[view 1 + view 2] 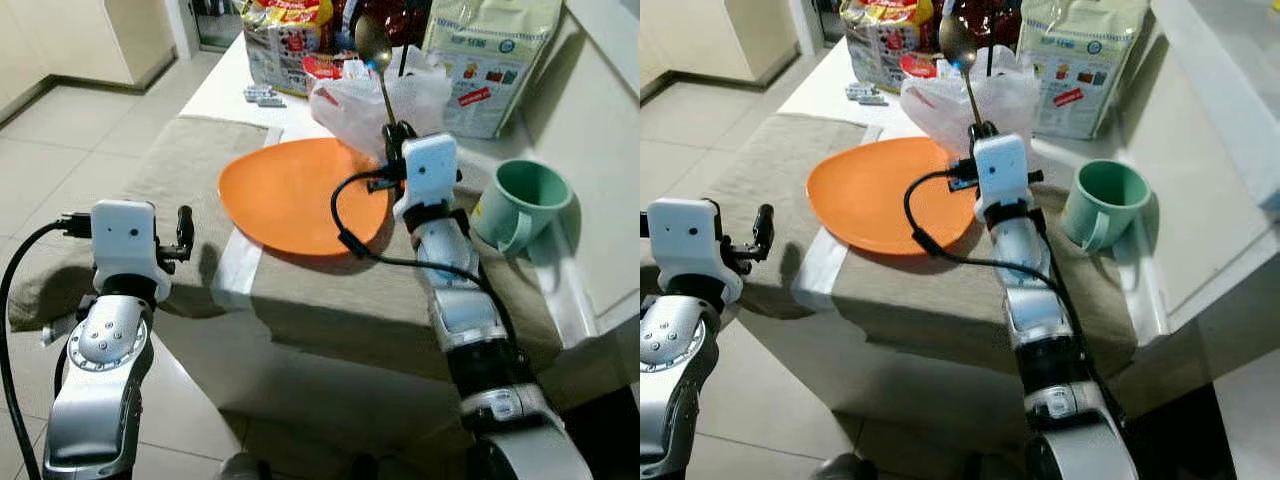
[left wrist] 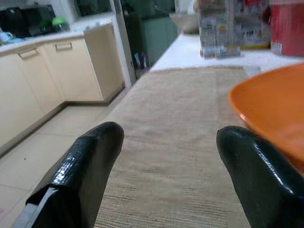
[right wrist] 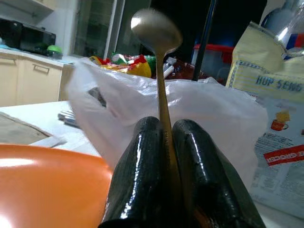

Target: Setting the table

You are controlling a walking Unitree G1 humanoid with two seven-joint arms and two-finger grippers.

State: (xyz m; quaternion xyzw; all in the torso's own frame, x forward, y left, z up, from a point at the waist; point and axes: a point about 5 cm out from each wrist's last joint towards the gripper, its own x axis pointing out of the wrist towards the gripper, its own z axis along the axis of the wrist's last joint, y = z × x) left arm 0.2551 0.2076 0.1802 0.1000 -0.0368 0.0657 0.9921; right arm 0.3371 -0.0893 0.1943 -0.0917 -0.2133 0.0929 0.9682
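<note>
The right gripper is clenched on a long-handled gold-coloured metal spoon, holding it upright beside the right edge of the round orange plate on the beige cloth near the tabletop's front edge. A green ceramic mug stands right of the plate. The left gripper hovers released off the left edge.

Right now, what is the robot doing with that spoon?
The robot is setting a table. Its right gripper is shut on a spoon, holding it upright by the handle beside the orange plate. A green mug stands on the runner to the right. The left gripper is open and holds nothing, near the table's edge. Grocery bags sit behind the plate.
</note>
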